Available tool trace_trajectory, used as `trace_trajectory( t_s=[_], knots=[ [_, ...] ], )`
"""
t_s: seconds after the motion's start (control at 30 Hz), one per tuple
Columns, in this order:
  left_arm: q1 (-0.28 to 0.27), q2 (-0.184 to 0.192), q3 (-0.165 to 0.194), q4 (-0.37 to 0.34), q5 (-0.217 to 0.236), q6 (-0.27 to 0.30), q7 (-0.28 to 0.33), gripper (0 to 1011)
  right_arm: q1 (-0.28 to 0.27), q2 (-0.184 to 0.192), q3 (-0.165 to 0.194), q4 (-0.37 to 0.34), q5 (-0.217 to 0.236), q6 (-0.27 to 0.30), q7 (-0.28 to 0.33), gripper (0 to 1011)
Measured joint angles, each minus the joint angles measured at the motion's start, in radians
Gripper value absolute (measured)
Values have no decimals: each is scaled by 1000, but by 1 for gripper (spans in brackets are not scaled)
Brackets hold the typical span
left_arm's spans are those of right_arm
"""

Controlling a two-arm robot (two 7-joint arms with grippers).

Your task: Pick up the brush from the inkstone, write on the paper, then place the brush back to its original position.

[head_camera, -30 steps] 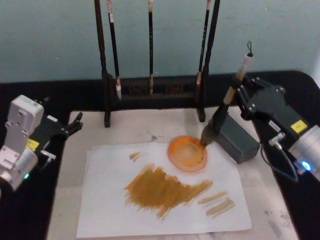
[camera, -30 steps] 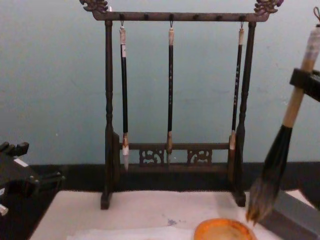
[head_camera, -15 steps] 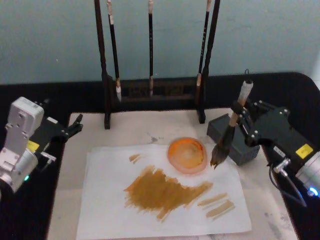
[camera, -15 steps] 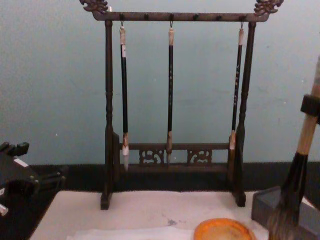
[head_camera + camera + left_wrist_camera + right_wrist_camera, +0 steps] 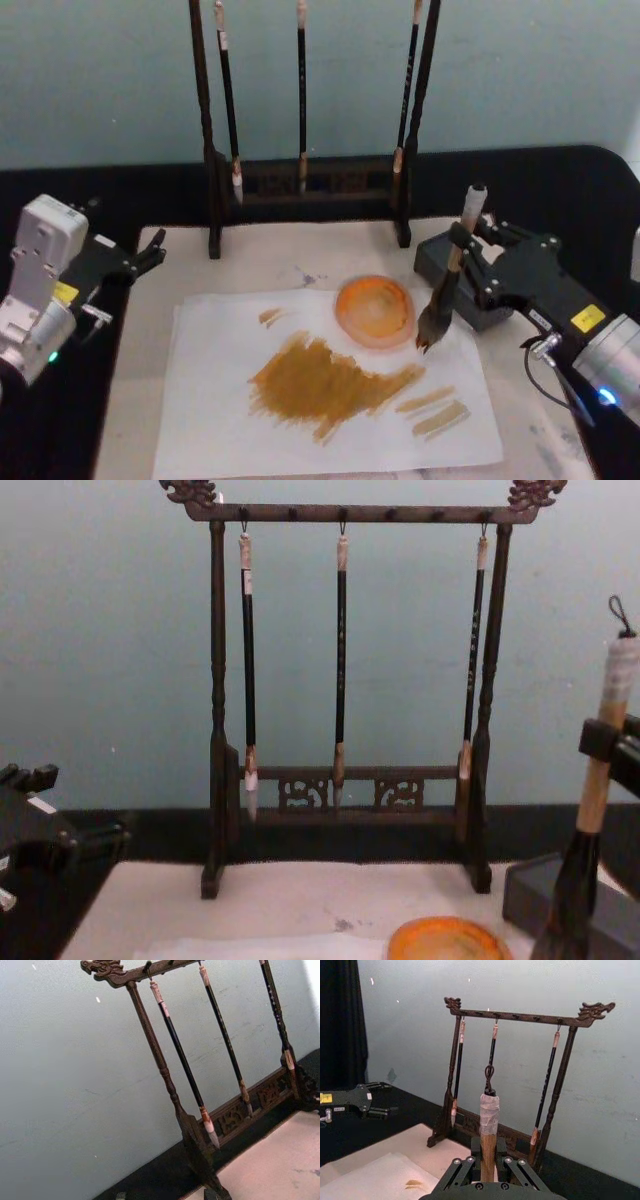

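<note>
Pale blue-green wall backs the dark surface (image 5: 560, 180). Toward its right edge the right gripper (image 5: 460, 252) is clamped on the tan handle of the brush (image 5: 441, 297). The brush stands nearly upright with its bristles down, the tip at the paper (image 5: 220, 400) just beside an orange dish (image 5: 374, 308); I cannot tell whether it touches. Behind it sits the grey inkstone (image 5: 432, 256). Brown strokes cover the paper, which lies on a cream mat (image 5: 260, 262). Three thin brushes hang on a stand (image 5: 320, 185) near the back edge. At the left edge hangs the left gripper (image 5: 148, 250), fingers apart.
</note>
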Motion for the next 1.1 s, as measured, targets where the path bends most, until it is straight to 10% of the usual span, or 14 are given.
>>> trace_trajectory(
  t_s=[1.1],
  knots=[
    [0,0,0,0,0,0,0,1010,9,-99,21,42,-112,22,18,177]
  ],
)
